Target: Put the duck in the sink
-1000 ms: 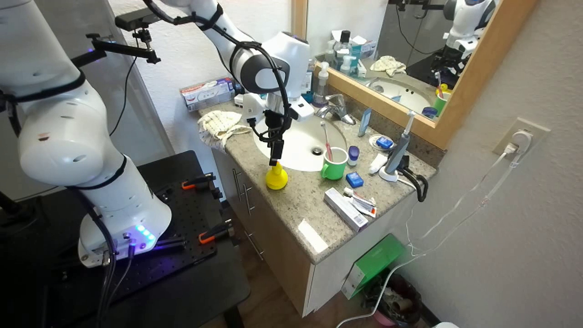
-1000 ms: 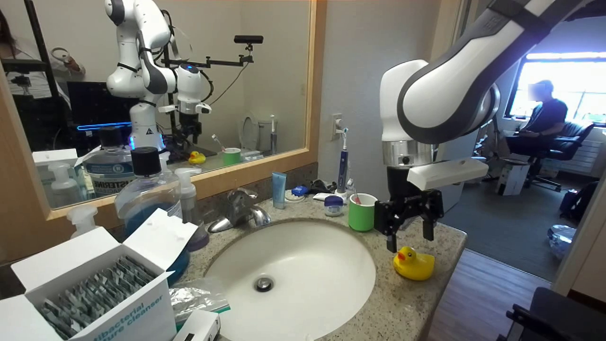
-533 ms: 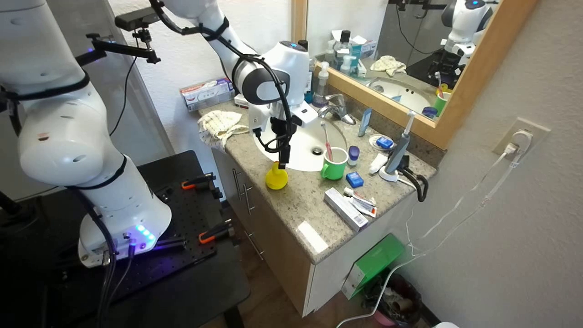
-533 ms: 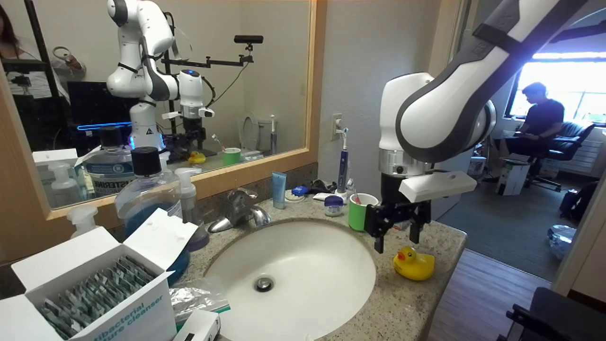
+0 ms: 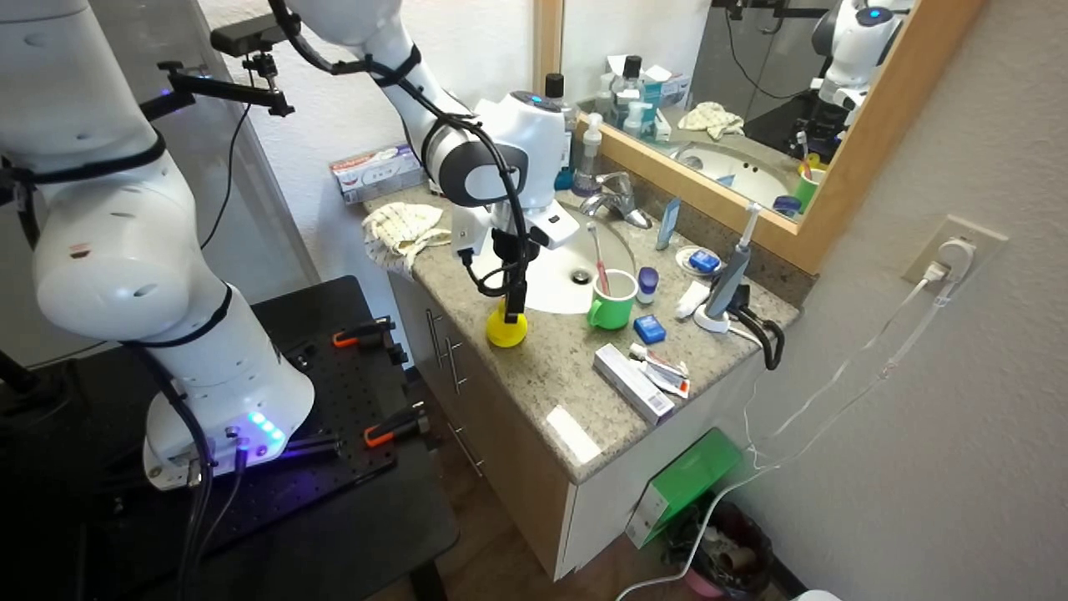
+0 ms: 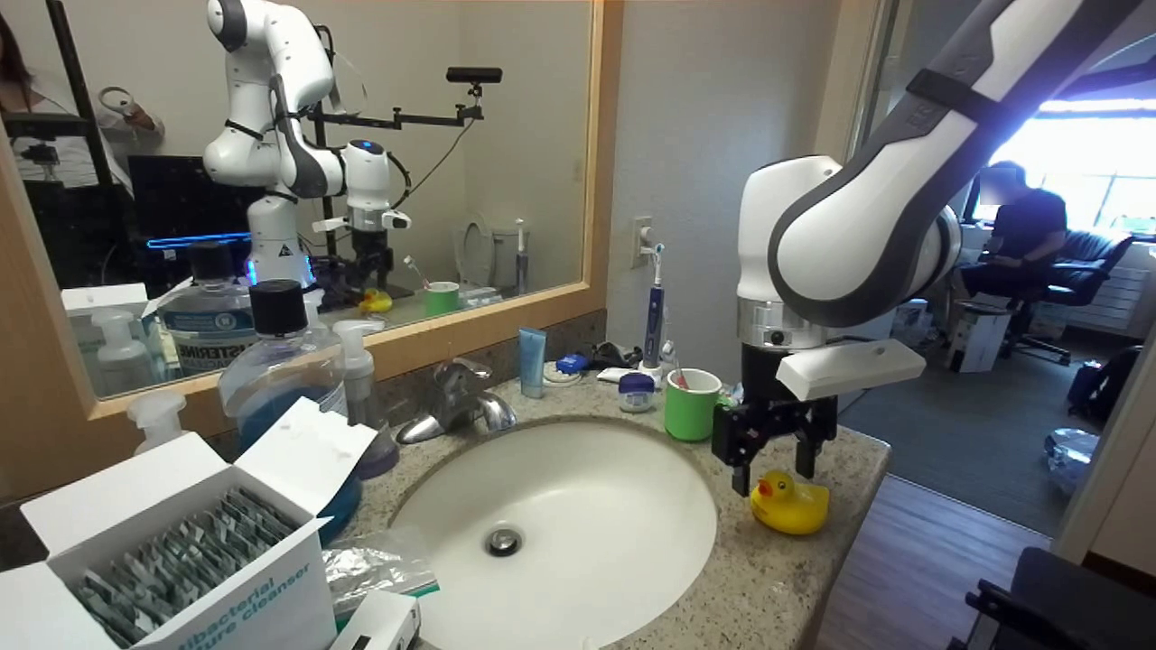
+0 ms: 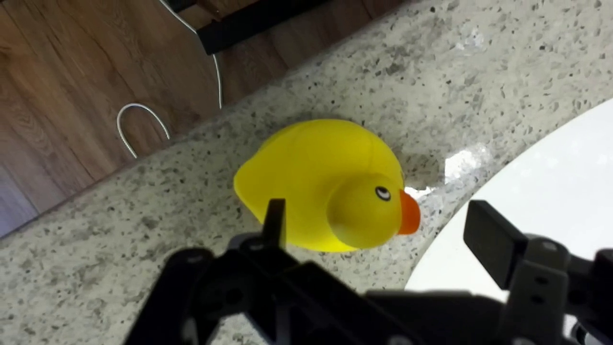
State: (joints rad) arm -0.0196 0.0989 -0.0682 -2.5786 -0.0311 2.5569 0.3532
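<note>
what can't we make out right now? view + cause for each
Exterior view: upper part of the duck, partly covered by the pincer.
Wrist view: one side of the duck, partly behind the pincer; contact unclear.
Wrist view: rest of the sink, cut off by the right edge.
Exterior view: lower part of the black-capped bottle, mostly behind the open carton.
Exterior view: print on the slim box, too small.
</note>
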